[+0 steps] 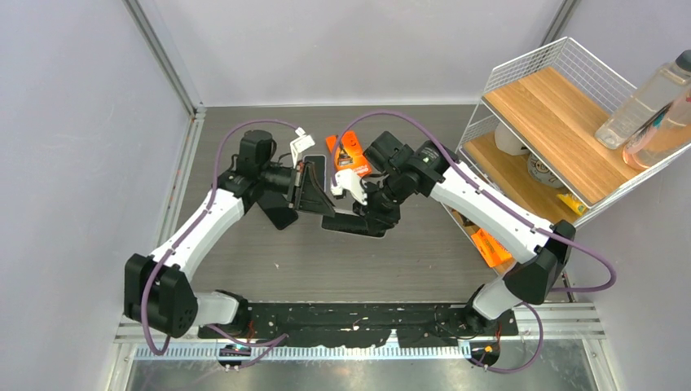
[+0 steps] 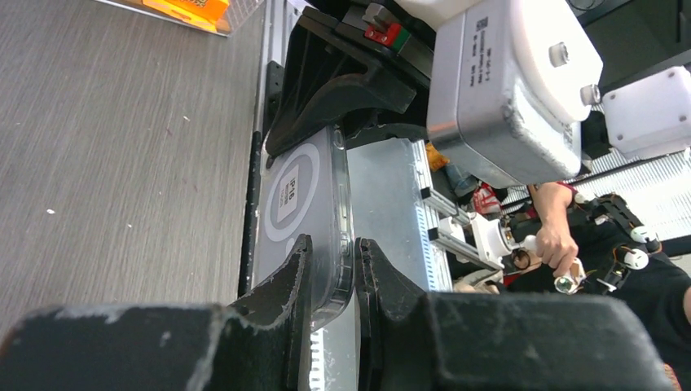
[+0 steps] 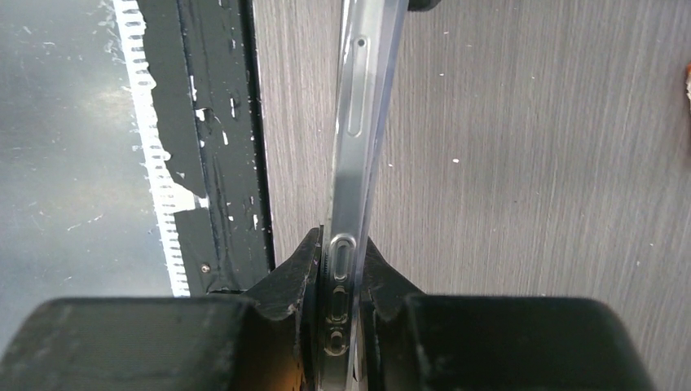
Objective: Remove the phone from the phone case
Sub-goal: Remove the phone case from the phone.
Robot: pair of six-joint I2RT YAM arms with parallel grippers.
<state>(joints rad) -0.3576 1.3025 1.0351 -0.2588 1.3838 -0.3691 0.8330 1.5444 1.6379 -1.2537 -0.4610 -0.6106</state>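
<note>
Phone (image 3: 358, 106), in its case (image 2: 297, 204), hangs centre-frame over the table (image 3: 530, 163), long axis bridging both arms. My left end effector (image 2: 332, 285) pinches the case end and my right end effector (image 3: 341, 277) clamps the phone's buttoned edge opposite.
</note>
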